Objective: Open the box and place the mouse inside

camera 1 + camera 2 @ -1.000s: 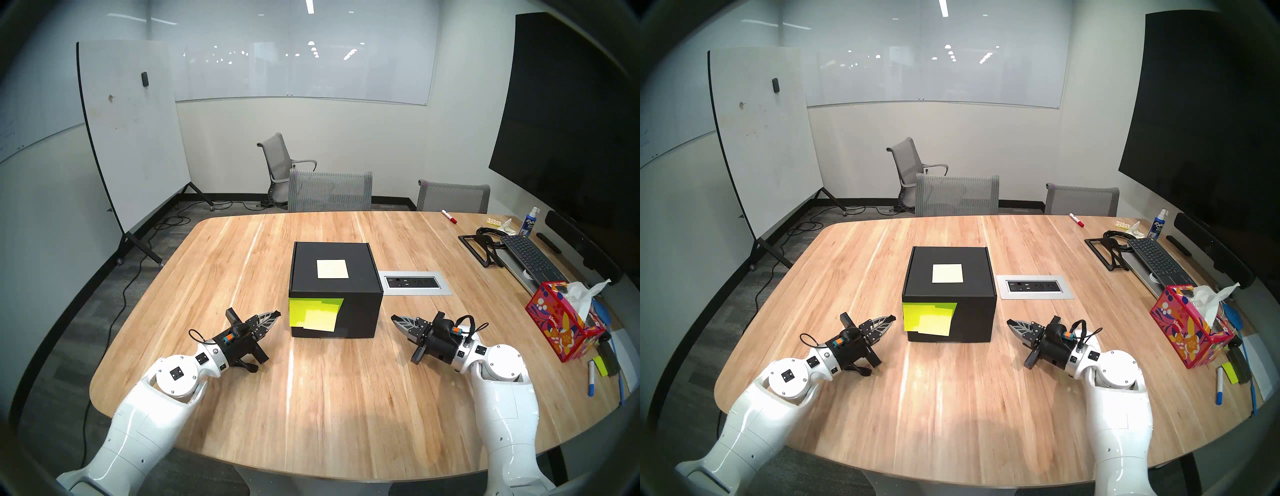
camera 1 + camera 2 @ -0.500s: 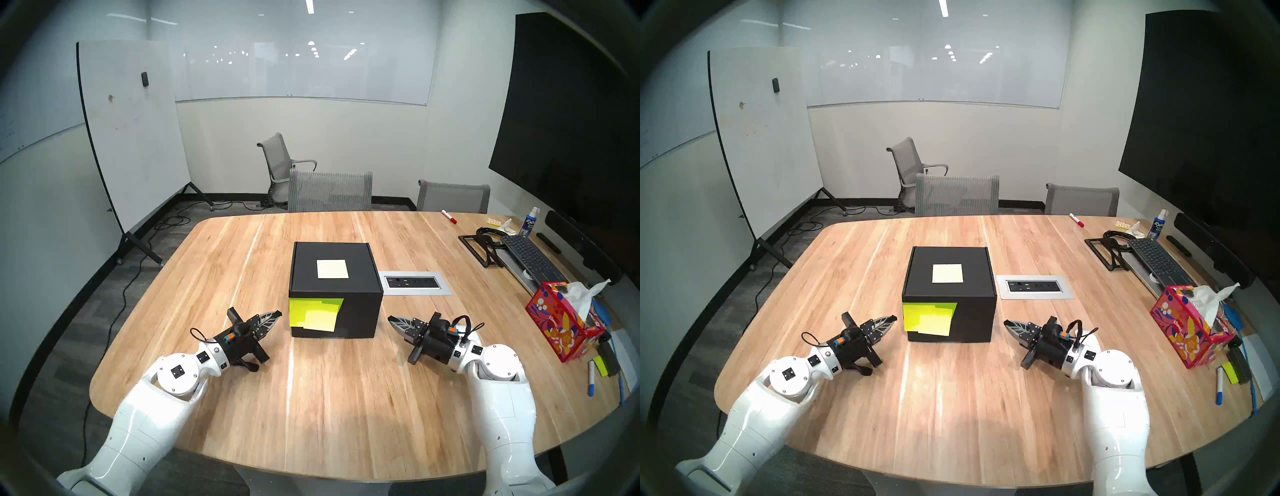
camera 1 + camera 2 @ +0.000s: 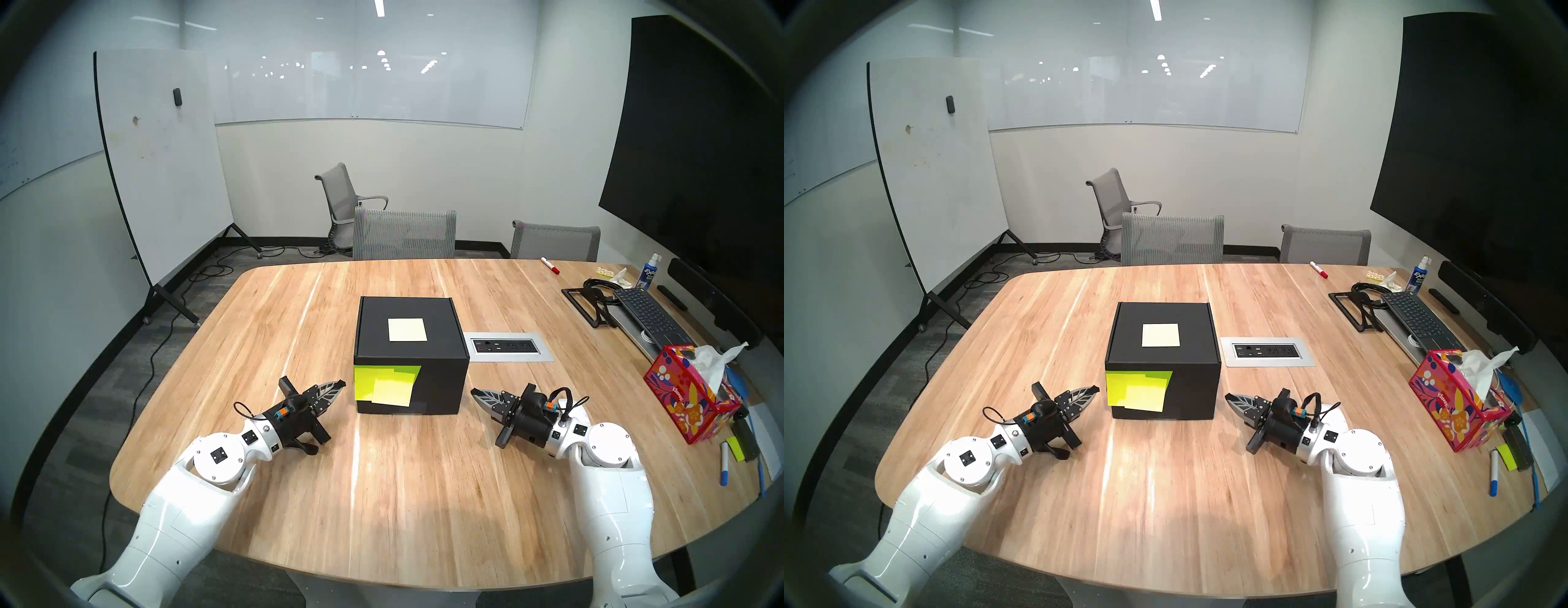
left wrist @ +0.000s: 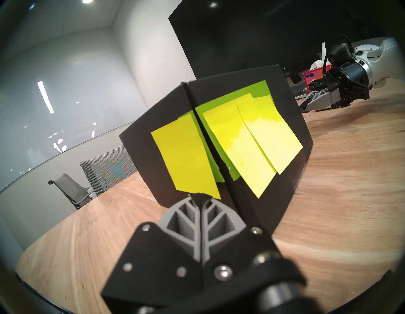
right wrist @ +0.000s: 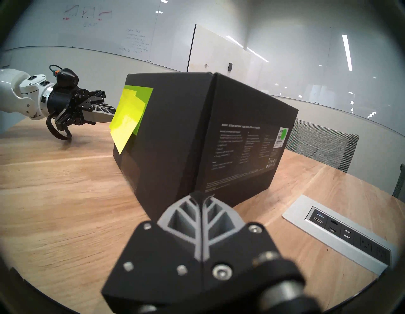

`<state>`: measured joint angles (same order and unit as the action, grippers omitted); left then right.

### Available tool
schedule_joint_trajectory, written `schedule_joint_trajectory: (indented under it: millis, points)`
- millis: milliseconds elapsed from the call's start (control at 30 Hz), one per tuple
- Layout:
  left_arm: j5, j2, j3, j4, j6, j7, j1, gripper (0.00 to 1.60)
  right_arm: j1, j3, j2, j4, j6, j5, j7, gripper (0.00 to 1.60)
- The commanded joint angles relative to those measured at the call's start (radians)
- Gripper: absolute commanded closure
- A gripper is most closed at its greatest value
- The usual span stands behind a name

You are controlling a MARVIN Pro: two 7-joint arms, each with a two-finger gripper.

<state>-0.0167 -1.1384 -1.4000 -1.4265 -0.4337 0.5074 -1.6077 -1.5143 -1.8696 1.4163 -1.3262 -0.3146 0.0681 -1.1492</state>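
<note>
The black box (image 3: 441, 382) (image 3: 1193, 392) (image 4: 282, 122) (image 5: 241, 131) stands closed at the table's middle, a pale sticky note on its lid and yellow notes on its front-left corner. My left gripper (image 3: 340, 384) (image 3: 1095, 388) (image 4: 198, 196) is shut and empty, its tip just short of the box's near-left corner. On the other side, the right gripper (image 3: 474, 391) (image 3: 1228, 396) (image 5: 200, 195) is also shut and empty, pointing at the near-right corner from close by. The mouse is not in view.
A grey power-outlet panel (image 3: 507, 347) (image 5: 341, 232) is set into the wooden table (image 3: 382, 488) right of the box. A red floral tissue box (image 3: 689, 399), keyboard (image 3: 649, 316), markers and a spray bottle crowd the right edge. Chairs stand behind the far edge.
The right gripper has slid left, closer to the box's near-right corner. The left gripper has barely moved; the box stays closed.
</note>
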Motion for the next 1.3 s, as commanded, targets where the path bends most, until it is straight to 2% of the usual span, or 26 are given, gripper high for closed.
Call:
schedule_joint_trajectory:
  millis: [0, 1267]
  points:
    - [-0.005, 0.008, 0.004, -0.010, -0.018, 0.017, -0.002, 1.60, -0.003, -0.004, 0.000, -0.018, -0.004, -0.007, -0.003, 1.60]
    - [-0.008, -0.011, 0.017, 0.014, -0.009, 0.059, 0.033, 1.60, 0.001, -0.001, 0.004, -0.027, 0.003, 0.006, -0.033, 1.60]
